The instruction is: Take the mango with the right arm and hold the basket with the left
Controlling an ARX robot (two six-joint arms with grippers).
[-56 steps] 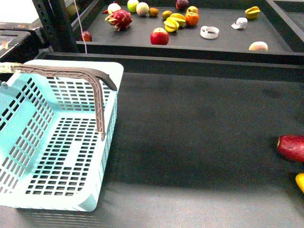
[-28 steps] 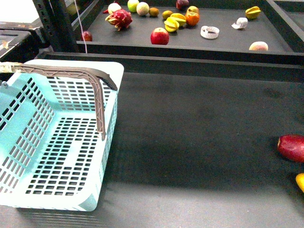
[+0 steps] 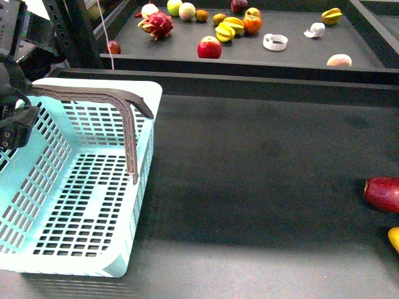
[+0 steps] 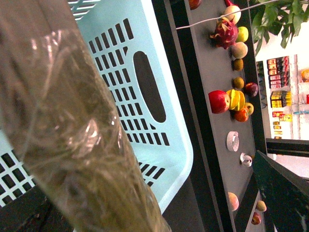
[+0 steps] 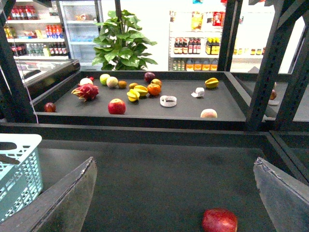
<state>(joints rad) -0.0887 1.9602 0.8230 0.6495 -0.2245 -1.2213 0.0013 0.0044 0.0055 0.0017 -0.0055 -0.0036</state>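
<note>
Where the table (image 3: pixel 262 174) meets the front view's right edge, the mango (image 3: pixel 394 239) lies half cut off, just beside a dark red fruit (image 3: pixel 383 193). The right claw (image 5: pixel 174 164) hangs with jaws wide apart, empty. The left claw (image 3: pixel 14 121) sits at the basket's (image 3: pixel 145 163) handle (image 3: pixel 128 134); its grip cannot be made out.

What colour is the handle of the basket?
The handle is grey-brown; the front view shows it best.

- A dark red fruit (image 3: pixel 382 194) lies near the right edge of the counter (image 3: pixel 262 162).
- The far shelf (image 3: pixel 299 55) carries a dragon fruit (image 3: pixel 157 26), a red apple (image 3: pixel 209 48) and a white ring (image 3: pixel 275 42).
</note>
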